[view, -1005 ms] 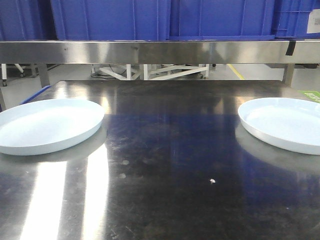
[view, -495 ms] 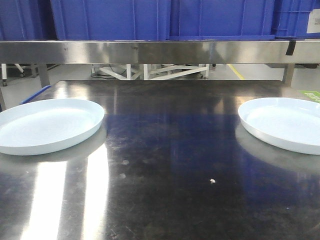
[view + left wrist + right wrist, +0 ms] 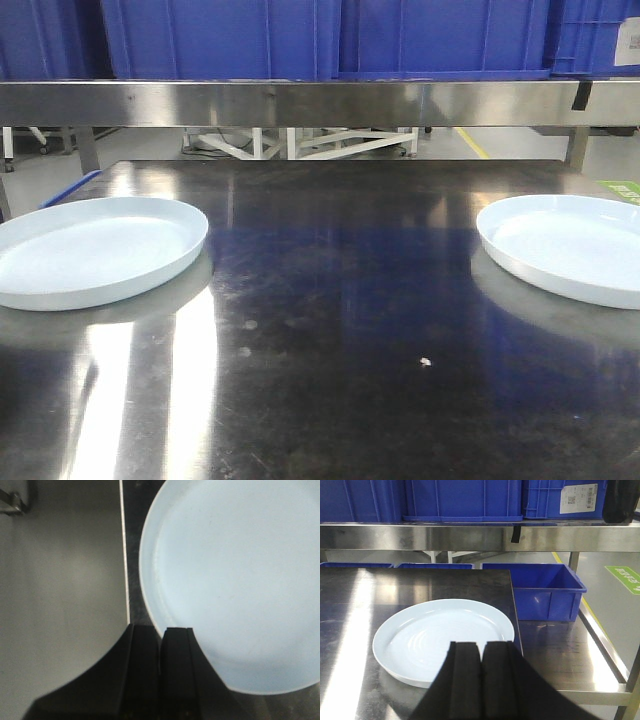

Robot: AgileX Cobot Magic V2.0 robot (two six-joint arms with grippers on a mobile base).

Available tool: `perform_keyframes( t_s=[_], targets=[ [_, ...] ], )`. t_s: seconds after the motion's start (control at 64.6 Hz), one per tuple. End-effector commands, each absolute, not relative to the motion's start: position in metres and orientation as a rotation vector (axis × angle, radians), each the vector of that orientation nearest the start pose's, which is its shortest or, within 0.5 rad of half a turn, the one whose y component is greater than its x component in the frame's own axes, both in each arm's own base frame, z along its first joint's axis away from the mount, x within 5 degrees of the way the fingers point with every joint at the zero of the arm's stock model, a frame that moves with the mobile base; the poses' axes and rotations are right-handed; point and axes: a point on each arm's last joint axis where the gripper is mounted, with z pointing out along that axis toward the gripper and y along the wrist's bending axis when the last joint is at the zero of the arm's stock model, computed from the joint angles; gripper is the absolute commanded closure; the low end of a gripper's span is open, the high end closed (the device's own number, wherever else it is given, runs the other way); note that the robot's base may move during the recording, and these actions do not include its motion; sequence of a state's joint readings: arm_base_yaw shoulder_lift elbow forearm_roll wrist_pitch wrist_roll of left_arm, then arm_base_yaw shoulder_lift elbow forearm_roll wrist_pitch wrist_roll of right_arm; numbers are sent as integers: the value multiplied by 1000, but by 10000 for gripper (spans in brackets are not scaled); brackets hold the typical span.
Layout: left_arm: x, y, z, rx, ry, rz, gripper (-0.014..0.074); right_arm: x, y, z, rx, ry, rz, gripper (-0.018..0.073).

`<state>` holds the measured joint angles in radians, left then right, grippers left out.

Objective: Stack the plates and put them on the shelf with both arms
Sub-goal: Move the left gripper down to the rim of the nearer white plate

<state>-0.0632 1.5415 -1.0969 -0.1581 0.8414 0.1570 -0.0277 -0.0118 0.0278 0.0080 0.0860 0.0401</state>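
Steel table (image 3: 330, 300) under a steel shelf (image 3: 320, 103) that carries blue bins (image 3: 220, 40).

Left plate (image 3: 95, 250) lies flat at the table's left side, rim up. It is round, so no long axis. Left gripper (image 3: 161, 630) points straight down over its near rim, fingers pressed together, holding nothing.

Right plate (image 3: 570, 245) lies flat at the far right, well apart from the left one. Right gripper (image 3: 481, 645) is angled forward and slightly down over its near edge, fingers together, empty.
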Motion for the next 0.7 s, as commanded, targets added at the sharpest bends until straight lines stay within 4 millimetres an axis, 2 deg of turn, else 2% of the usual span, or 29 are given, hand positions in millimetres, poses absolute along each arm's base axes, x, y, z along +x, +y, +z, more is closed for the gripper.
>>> perform_keyframes(
  t_s=[0.0,0.124,0.34,0.541,0.681],
  targets=[
    [319,-34,271,162,2731,-223,514,55,-2,205,52,1483,3,504],
    [338,-36,268,128,2749,-236,468,55,-2,205,52,1483,3,504],
    [354,-36,266,129,2739,-233,247,55,-2,205,52,1483,3,504],
    [359,-19,261,76,2741,-194,232,55,-2,205,52,1483,3,504],
    [360,-17,261,69,2736,-192,234,55,-2,205,52,1483,3,504]
  ],
)
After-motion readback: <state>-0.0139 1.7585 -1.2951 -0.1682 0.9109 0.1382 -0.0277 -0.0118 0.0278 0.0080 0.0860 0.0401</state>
